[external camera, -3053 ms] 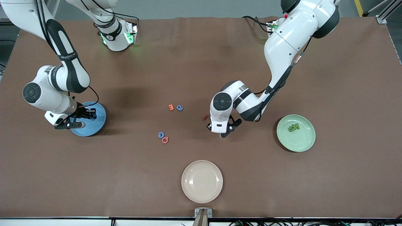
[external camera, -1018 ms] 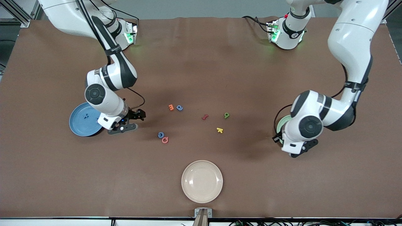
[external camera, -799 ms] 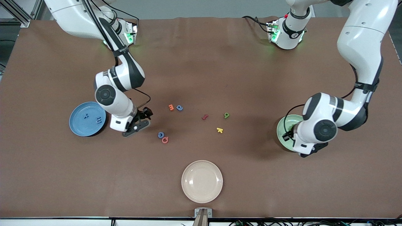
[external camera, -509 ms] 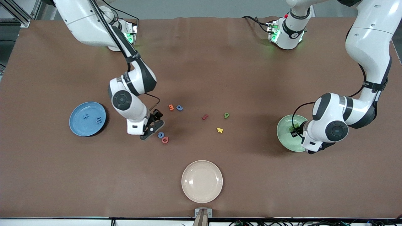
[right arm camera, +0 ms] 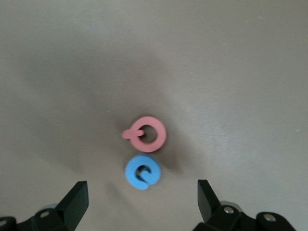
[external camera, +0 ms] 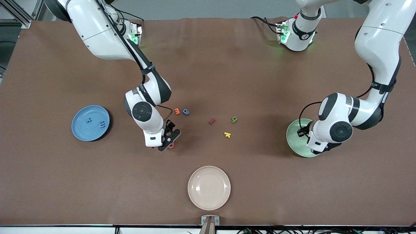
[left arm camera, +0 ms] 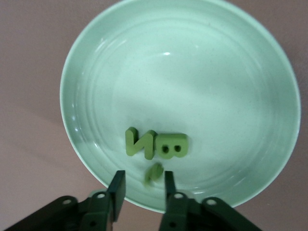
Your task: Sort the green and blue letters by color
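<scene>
Right wrist view: holding the right gripper [right arm camera: 142, 195] wide open above the pink letter [right arm camera: 148, 134], aiming for the blue letter [right arm camera: 142, 172] touching it. Judging that piece light, stiff and smooth; pinching across its ring, risking a nudge to the pink letter. Well apart from the pink letter, hovering the left gripper [left arm camera: 143, 185], narrowly parted, over the green plate [left arm camera: 231, 72], a green letter [left arm camera: 154, 173] seemingly loose between its tips.

A robotics lab: 2 white Franka arms [external camera: 143, 97] are bolted at the edge of a wide tabletop [external camera: 208, 58] under a plain brown cover, their bases glowing green. Aluminium frame rails [external camera: 13, 9] stand at the corners, and cables [external camera: 292, 230] trail along the tabletop's camera-side edge.
</scene>
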`<state>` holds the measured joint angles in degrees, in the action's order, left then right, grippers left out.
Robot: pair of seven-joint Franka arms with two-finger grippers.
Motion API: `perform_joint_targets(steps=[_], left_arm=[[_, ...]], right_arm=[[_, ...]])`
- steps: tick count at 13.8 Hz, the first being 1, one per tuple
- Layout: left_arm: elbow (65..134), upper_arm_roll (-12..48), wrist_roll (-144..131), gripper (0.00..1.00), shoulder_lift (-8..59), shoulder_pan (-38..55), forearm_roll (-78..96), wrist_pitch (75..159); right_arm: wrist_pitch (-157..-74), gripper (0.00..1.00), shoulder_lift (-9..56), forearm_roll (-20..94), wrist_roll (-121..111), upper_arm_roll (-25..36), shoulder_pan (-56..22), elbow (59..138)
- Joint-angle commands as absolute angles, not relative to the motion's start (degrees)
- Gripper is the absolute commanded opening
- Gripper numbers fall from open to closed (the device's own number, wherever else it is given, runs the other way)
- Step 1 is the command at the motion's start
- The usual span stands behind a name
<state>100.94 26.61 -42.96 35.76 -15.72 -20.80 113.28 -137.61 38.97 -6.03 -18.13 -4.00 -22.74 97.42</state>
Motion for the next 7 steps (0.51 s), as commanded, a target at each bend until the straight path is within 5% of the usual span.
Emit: perform_joint_targets(steps=[1, 5, 7], left_arm=[[100.47, 26.8, -42.8, 1.0, 34.28, -16.08, -20.4, 113.73], [100.37, 31.8, -49.71, 1.0, 34.19, -14.77, -16.53, 113.38], [100.81, 34.44, -57.27, 0.99, 34.45, -13.11, -16.52, 113.64]], right_arm=[[-137.2, 1.0, 40.95, -7.38, -18.2, -3.78, -22.76, 95.1], [-139.56, 0.92, 42.27, -6.5, -17.84, -3.78, -23.29, 95.19], [-140.01, 0.81, 42.63, -6.5, -17.84, -3.78, -23.47, 95.19]])
